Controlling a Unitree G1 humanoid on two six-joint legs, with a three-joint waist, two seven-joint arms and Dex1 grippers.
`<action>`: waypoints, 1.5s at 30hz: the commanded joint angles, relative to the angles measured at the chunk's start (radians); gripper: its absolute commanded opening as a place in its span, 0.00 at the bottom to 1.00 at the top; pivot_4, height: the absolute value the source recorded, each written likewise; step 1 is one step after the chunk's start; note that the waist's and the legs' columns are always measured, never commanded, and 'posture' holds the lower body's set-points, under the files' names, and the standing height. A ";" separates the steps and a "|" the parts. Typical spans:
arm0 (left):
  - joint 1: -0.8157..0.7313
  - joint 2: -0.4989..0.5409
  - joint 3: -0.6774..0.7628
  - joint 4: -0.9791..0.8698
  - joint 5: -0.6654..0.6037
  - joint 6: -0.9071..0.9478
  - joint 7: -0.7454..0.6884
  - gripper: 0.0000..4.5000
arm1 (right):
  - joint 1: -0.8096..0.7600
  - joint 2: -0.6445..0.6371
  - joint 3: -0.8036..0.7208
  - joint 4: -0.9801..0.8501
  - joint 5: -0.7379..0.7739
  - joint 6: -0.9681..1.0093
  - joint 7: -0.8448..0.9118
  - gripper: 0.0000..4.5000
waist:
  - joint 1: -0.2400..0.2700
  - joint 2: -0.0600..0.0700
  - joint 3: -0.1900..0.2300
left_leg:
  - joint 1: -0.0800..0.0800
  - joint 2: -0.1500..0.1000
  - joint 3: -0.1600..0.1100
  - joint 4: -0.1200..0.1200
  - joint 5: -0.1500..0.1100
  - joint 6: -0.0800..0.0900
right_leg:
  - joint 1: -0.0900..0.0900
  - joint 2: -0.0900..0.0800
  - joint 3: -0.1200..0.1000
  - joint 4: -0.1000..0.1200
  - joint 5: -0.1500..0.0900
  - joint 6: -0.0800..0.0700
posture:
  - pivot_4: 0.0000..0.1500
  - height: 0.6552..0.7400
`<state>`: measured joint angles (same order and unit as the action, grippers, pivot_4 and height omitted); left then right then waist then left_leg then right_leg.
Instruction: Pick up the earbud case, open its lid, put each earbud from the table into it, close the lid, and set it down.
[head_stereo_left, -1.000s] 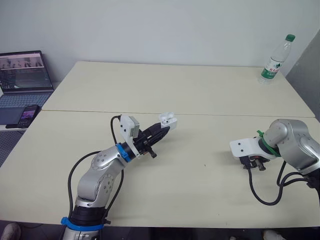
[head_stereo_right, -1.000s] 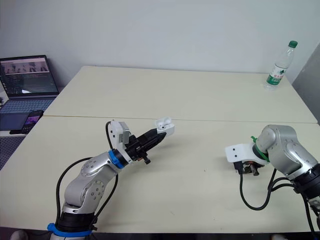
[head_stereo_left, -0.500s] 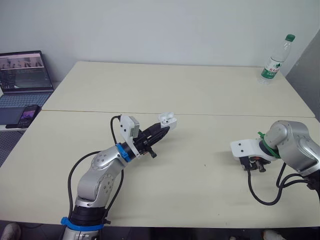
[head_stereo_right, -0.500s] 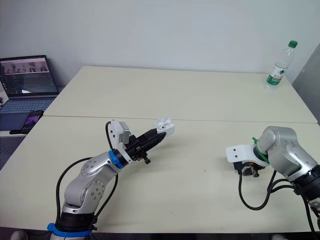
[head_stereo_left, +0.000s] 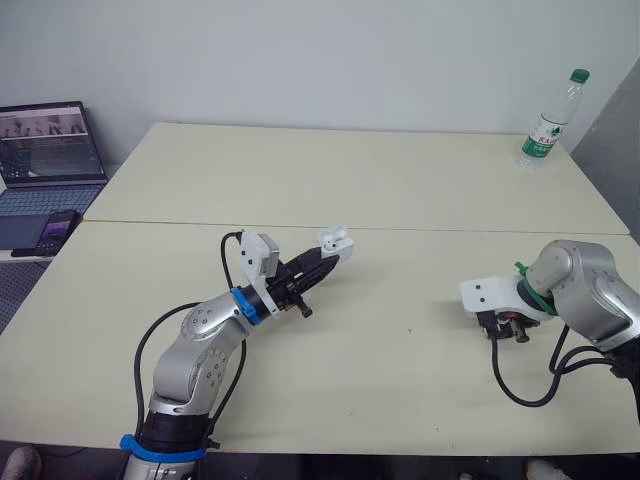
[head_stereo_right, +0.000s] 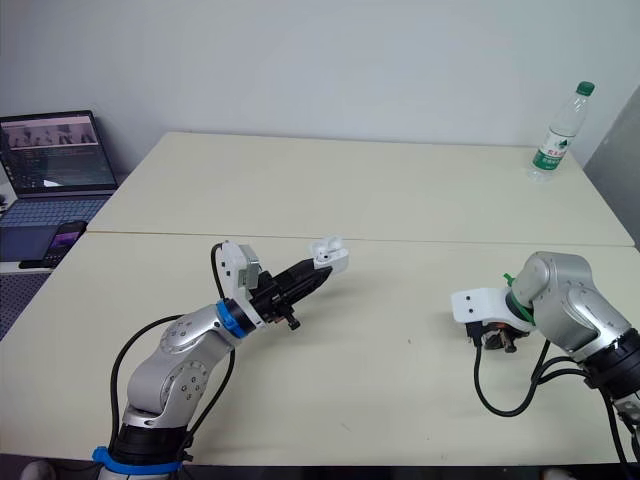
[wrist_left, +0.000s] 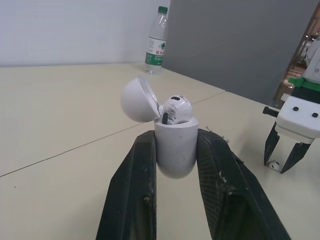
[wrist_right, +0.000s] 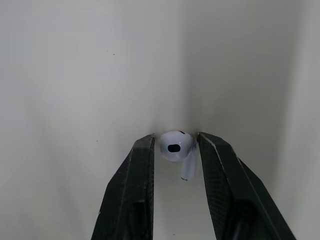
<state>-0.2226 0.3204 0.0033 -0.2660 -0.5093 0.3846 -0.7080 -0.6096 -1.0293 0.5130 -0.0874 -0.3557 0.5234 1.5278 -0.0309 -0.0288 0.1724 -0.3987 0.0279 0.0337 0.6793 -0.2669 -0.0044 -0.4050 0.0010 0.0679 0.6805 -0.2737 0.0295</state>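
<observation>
Earbud (wrist_right: 175, 146) lies on the tabletop (head_stereo_left: 400, 380) near its right edge, with my right claw (wrist_right: 176, 138) down around it; I can't tell if it squeezes yet. My left claw (wrist_left: 176, 134) grips the open case (wrist_left: 175, 152) well to its left.

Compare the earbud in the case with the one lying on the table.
The case earbud sits in the open case, held above the table by the left gripper; the table earbud lies on the table. The case earbud shows just its head above the rim; the table earbud shows whole, stem included. The table earbud is between the right gripper's fingers, though I can't tell if they squeeze it yet; the case earbud is touched by no finger. Both are white.
</observation>
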 joint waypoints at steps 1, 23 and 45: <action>-0.008 0.000 -0.007 -0.042 -0.010 -0.012 -0.003 0.17 | -0.013 -0.002 -0.004 -0.001 -0.022 0.016 0.004 0.31 | 0.000 0.000 0.000 | 0.000 0.000 0.000 0.000 0.000 0.000 | 0.000 0.000 0.000 0.000 0.000 0.000 | 1.00 0.99; -0.004 0.000 -0.009 -0.039 -0.010 -0.012 -0.008 0.17 | 0.003 -0.008 -0.015 -0.060 -0.005 0.082 0.026 0.09 | 0.000 0.000 0.000 | 0.000 0.000 0.000 0.000 0.000 0.000 | 0.000 0.000 0.000 0.000 0.000 0.000 | 1.00 0.99; -0.112 -0.064 -0.015 0.005 -0.035 0.004 0.018 0.17 | -0.180 0.803 -0.740 -0.414 0.459 0.645 -0.695 0.09 | 0.001 0.000 0.000 | -0.003 0.000 -0.003 -0.002 0.000 0.000 | -0.002 0.000 -0.002 0.000 0.000 -0.001 | 1.00 0.99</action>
<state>-0.3168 0.2651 -0.0160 -0.2472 -0.5204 0.3884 -0.6885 -0.7913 -0.2702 -0.1584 -0.4287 0.0654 1.1959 0.9186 -0.0299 -0.0293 0.1724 -0.4018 0.0279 0.0305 0.6777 -0.2673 -0.0048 -0.4065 0.0006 0.0654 0.6807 -0.2734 0.0290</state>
